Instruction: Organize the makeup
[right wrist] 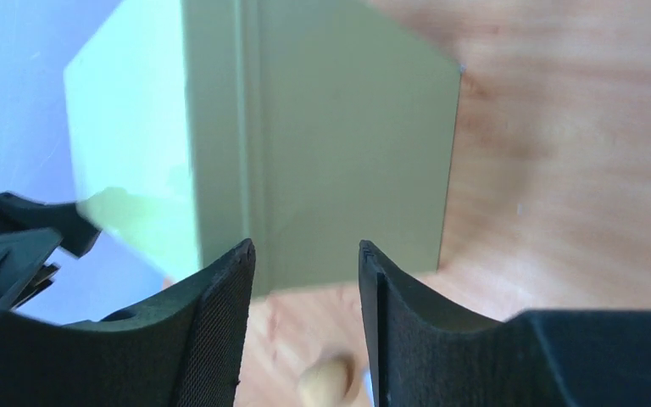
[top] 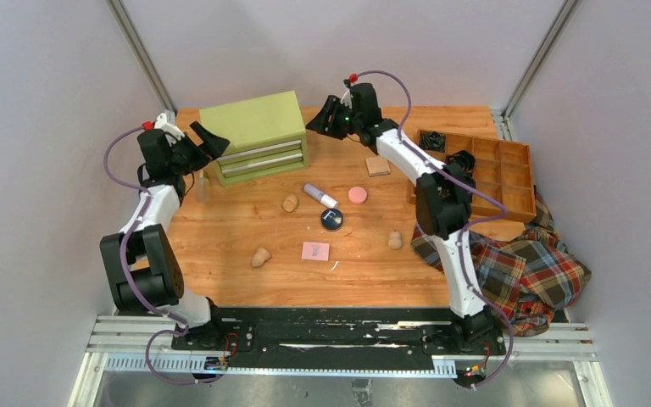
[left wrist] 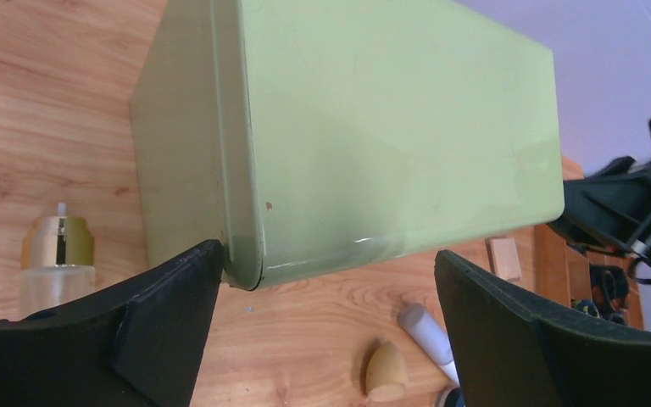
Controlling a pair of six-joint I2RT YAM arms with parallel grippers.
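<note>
The wooden bench (top: 220,275) has open room along its near edge. At the right edge a plaid cloth (top: 521,267) spills over, and a compartment tray (top: 509,182) sits beside it. A green drawer chest (top: 254,136) stands far left.

The left tool (top: 210,137), spread wide and empty, hangs at the chest's left end. The right tool (top: 320,119) hangs at the chest's right end, fingers parted a little and holding nothing.

The makeup lies loose mid-bench:
- The white tube (top: 320,196) lies flat, its long axis diagonal from the chest toward the navy compact (top: 332,220).
- The pink disc (top: 357,194) is just right of the tube.
- The pink pad (top: 315,251) lies nearer the front.
- Three tan sponges (top: 290,203) are scattered well apart.
- The tan square (top: 378,165) lies under the right arm.
- A clear bottle (left wrist: 58,259) stands upright left of the chest.
</note>
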